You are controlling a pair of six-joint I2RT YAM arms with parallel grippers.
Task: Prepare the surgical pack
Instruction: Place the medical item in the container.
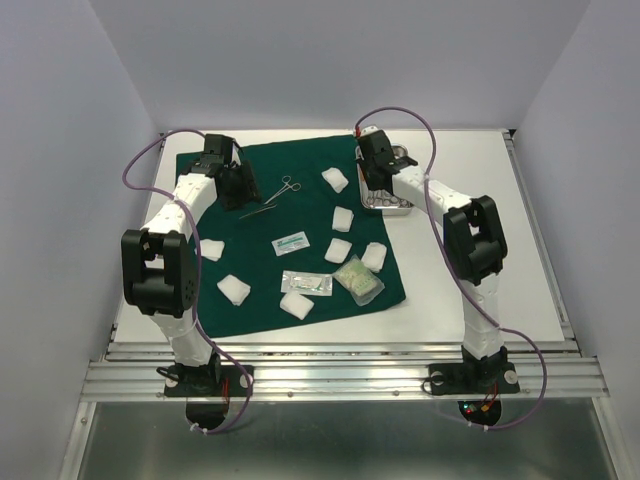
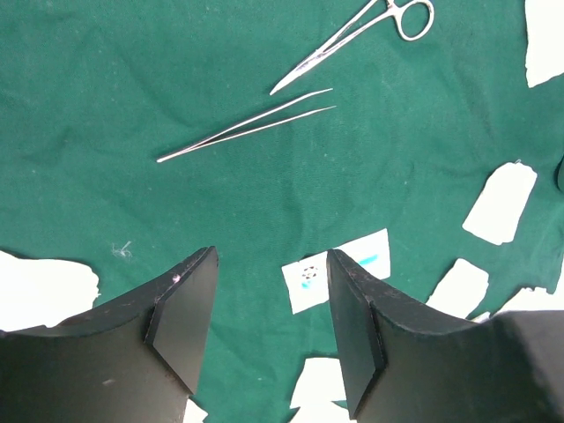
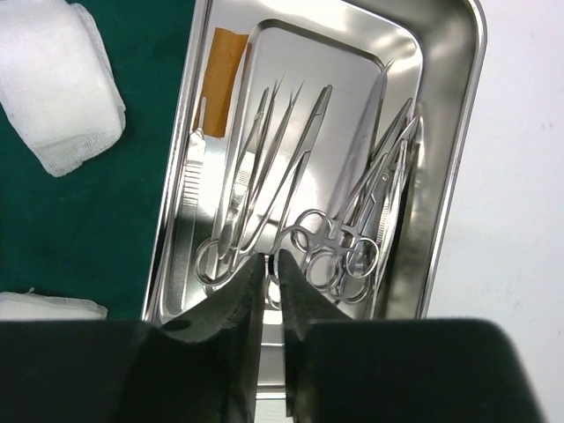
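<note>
Left gripper (image 2: 271,264): jaws wide apart, nothing between them, and it hangs above the far left part of the dark green drape (image 1: 300,160). Right gripper (image 3: 271,264): jaws parted by only a narrow slit, with no item seen in the slit. It is positioned over the near end of the steel tray (image 3: 467,132), directly above the ring handles of the instruments (image 3: 291,203) lying lengthwise inside it.

Positions relative to the drape:

- Drape: spread flat on the white surface (image 1: 480,170), between the two arms.
- Tray: at the far right corner of the drape, its left side over the cloth and its right side over the bare surface.
- Tweezers (image 2: 247,128): on the far left part of the drape, just ahead of the left gripper and clear of it.
- Ring-handled forceps (image 2: 352,40): just beyond the tweezers, not touching them.
- Gauze pads: several lie loose across the right half of the drape, one (image 1: 335,180) near the tray and one (image 1: 296,305) at the near edge. Another (image 1: 237,289) sits at the near left edge.
- Sealed packets: a white one (image 1: 292,241) at the centre of the drape, a clear one (image 1: 307,283) and a greenish one (image 1: 358,279) toward the near edge.
</note>
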